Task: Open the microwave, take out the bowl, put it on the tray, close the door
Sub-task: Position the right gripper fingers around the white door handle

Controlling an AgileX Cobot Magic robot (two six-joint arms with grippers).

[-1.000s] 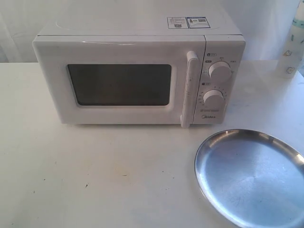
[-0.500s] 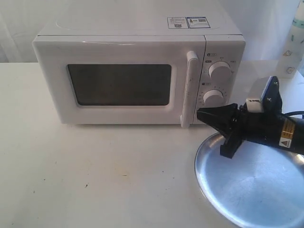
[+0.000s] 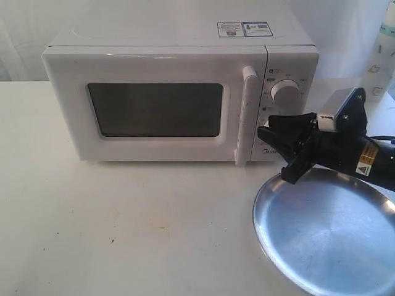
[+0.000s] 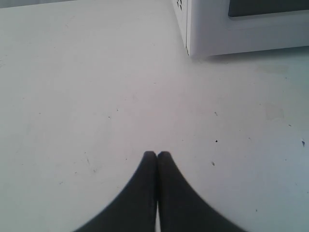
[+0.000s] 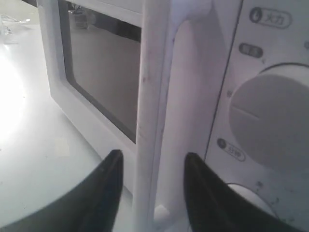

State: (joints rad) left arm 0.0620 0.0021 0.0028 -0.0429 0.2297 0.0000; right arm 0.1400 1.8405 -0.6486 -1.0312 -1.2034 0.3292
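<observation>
- Microwave (image 3: 166,37): we see a white, boxy, glossy shell on the matte white table (image 3: 123,234). Its door (image 3: 68,111) is shut, with a dark rectangular window.
- Right gripper (image 5: 152,162): black fingers spread either side of the tall rounded handle (image 5: 152,72), not pinching it.
- Left gripper (image 4: 157,155): tapered fingers pressed together above the table.
- Tray (image 3: 265,203): round brushed silver metal with a low rim, just before the microwave.

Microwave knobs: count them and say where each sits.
2. Upper knob right of the door handle; lower knob just beneath it, hidden by the right tool in the exterior view.
</observation>
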